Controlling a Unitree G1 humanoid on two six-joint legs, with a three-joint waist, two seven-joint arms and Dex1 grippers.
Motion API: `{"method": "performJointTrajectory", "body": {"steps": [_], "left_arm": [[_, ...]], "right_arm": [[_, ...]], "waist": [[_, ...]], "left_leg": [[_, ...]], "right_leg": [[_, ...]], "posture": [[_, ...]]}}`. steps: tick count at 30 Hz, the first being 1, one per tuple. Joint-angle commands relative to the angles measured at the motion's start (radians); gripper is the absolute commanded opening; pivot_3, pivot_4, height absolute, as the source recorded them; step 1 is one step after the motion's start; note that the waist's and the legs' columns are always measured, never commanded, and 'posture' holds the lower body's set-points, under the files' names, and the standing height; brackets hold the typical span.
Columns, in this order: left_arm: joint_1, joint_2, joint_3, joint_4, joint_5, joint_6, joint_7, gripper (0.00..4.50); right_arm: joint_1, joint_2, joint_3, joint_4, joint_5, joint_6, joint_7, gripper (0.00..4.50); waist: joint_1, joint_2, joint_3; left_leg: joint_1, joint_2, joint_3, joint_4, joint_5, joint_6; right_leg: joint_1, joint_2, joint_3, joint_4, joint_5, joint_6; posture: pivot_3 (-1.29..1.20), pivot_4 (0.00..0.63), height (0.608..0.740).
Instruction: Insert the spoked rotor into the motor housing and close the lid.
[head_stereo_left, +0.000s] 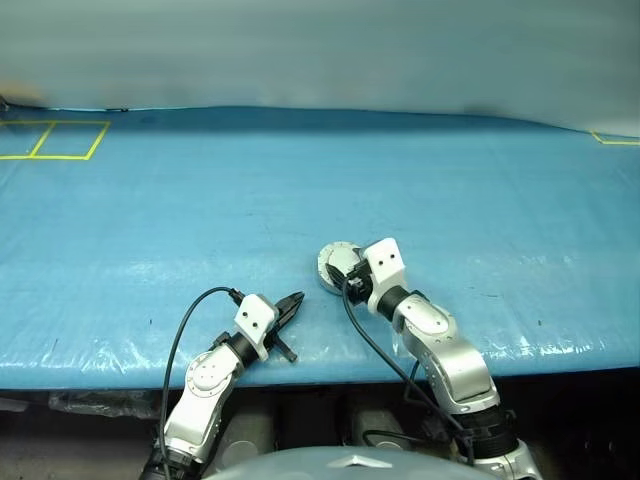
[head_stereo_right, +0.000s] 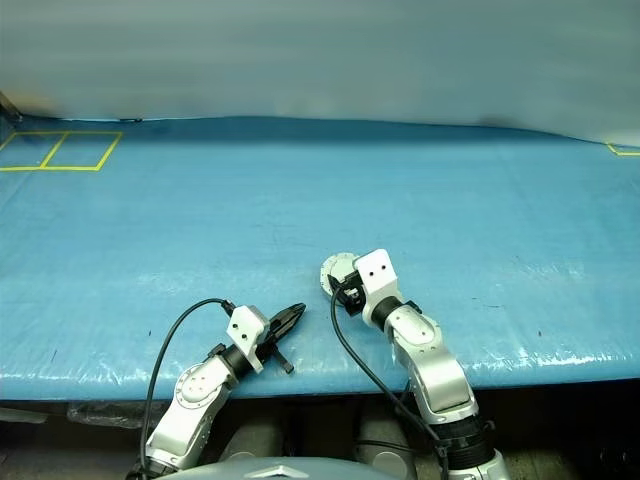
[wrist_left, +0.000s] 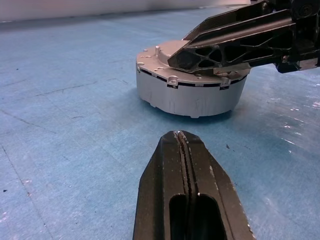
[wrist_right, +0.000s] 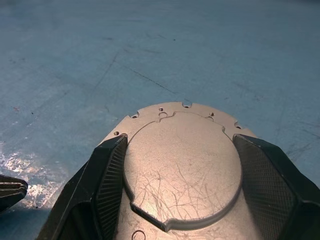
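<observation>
Right wrist view showed the right tool (wrist_right: 182, 200) spread wide, its two fingers (wrist_right: 107, 185) straddling the lid (wrist_right: 182, 165), which lay flat and closed on the motor housing (wrist_left: 192, 97). The housing sat on the blue worktop (head_stereo_left: 150, 230), near its front edge and a little right of centre. The left tool (head_stereo_left: 290, 308) was pinched fully together with nothing in it, resting level just left of the housing and pointing at it. I saw no rotor anywhere; it was probably already inside, though the closed lid hid that. To finish well, I judged the right tool should press evenly on both sides of the lid so it seats flush all round, without sliding the housing across the worktop.
</observation>
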Motion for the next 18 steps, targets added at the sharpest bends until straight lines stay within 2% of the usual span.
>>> {"method": "performJointTrajectory", "body": {"steps": [1,10,18], "left_arm": [[-0.002,0.000,-0.008,-0.027,0.007,-0.007,-0.001,0.00],[0.002,-0.005,-0.008,-0.026,0.005,-0.001,0.002,0.00],[0.005,-0.008,-0.009,-0.027,0.005,0.001,0.004,0.00]], "right_arm": [[0.019,-0.011,-0.009,-0.010,0.024,0.021,0.025,3.03],[0.040,-0.014,0.012,-0.042,0.034,-0.055,0.066,3.03],[0.022,0.012,0.004,-0.010,-0.013,-0.057,0.000,3.03]], "waist": [[0.000,0.000,0.000],[-0.002,0.000,0.000],[-0.003,0.000,0.000]], "left_leg": [[0.000,0.000,0.000,0.000,0.000,0.000],[-0.001,0.000,0.000,-0.004,0.000,0.000],[-0.001,0.000,0.000,-0.004,0.000,-0.001]], "right_leg": [[0.000,0.000,0.000,0.000,0.000,0.000],[-0.001,0.000,0.000,0.000,-0.001,-0.001],[-0.001,0.000,0.000,0.000,-0.001,-0.001]], "posture": [[0.00,0.150,0.740],[0.00,0.150,0.740],[0.00,0.150,0.740]]}}
